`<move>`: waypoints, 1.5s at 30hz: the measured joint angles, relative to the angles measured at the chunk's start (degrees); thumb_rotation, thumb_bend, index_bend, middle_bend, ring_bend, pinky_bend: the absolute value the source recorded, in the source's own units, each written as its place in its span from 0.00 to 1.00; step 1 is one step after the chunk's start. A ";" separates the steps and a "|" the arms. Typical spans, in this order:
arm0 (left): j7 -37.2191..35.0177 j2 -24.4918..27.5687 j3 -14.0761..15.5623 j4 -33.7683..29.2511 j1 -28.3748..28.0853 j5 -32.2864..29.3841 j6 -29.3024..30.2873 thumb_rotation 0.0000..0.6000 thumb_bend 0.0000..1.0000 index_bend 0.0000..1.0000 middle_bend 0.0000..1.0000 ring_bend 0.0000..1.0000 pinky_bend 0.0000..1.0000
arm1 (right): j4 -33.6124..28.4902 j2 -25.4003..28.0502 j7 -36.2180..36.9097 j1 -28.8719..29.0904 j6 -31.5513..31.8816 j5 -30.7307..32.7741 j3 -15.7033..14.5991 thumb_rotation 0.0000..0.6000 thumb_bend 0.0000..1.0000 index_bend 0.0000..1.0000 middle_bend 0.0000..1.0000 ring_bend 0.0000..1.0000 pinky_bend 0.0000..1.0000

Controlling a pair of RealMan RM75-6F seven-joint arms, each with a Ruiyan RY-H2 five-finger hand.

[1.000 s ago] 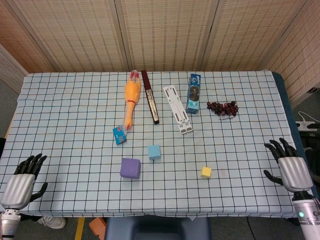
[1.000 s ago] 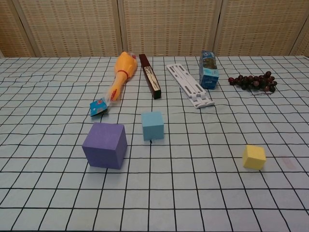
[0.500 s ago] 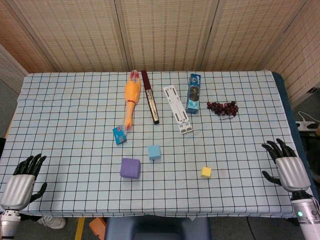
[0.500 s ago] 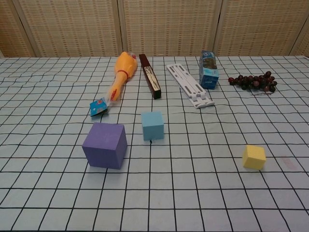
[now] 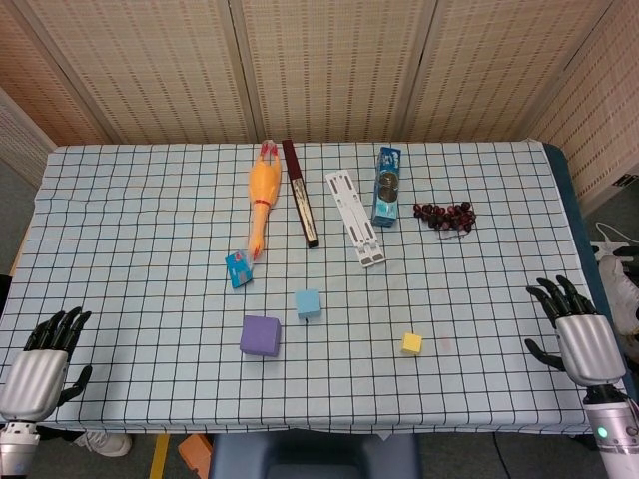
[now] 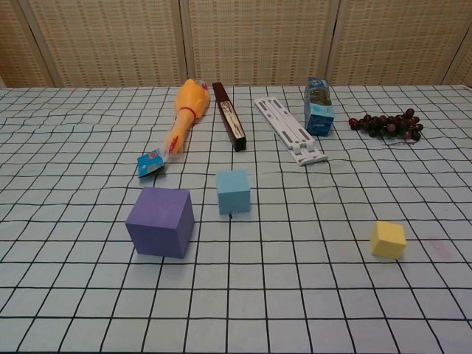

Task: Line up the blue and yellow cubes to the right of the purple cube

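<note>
Checked tabletop (image 5: 150, 230) held purple cube (image 5: 260, 335), blue cube (image 5: 308, 302) and yellow cube (image 5: 411, 343) unmoved, while right hand (image 5: 584, 339) merely wavered and left hand (image 5: 38, 367) idled, both spread and empty.

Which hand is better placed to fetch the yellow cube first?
The right hand, probably. The yellow cube lies on its side of the table, well right of the purple cube; the left hand sits empty at the far left edge.

Bright, even light – soft short shadows, both views sharp, no glare
</note>
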 measured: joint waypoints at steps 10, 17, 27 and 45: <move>-1.61 -0.15 -0.15 0.85 -0.51 -0.91 -1.71 1.00 0.38 0.00 0.00 0.00 0.13 | 8.16 -5.90 2.37 1.67 0.56 -3.30 -0.04 1.00 0.03 0.37 0.69 0.78 0.94; -1.23 -0.16 -0.17 0.57 -0.51 -0.77 -1.62 1.00 0.38 0.00 0.00 0.00 0.13 | 6.20 -6.34 3.81 6.68 -8.09 -3.16 0.03 1.00 0.03 0.37 0.74 0.83 0.99; -1.79 0.00 -0.07 0.71 -0.82 -0.59 -2.23 1.00 0.38 0.00 0.00 0.00 0.13 | 0.82 -7.49 4.77 14.58 -20.50 3.47 3.50 1.00 0.03 0.32 0.76 0.85 1.00; -2.71 0.75 0.20 -0.08 0.14 1.90 0.56 1.00 0.39 0.00 0.00 0.00 0.13 | -3.42 -10.13 13.54 25.00 -37.11 16.55 7.75 1.00 0.03 0.32 0.77 0.87 1.00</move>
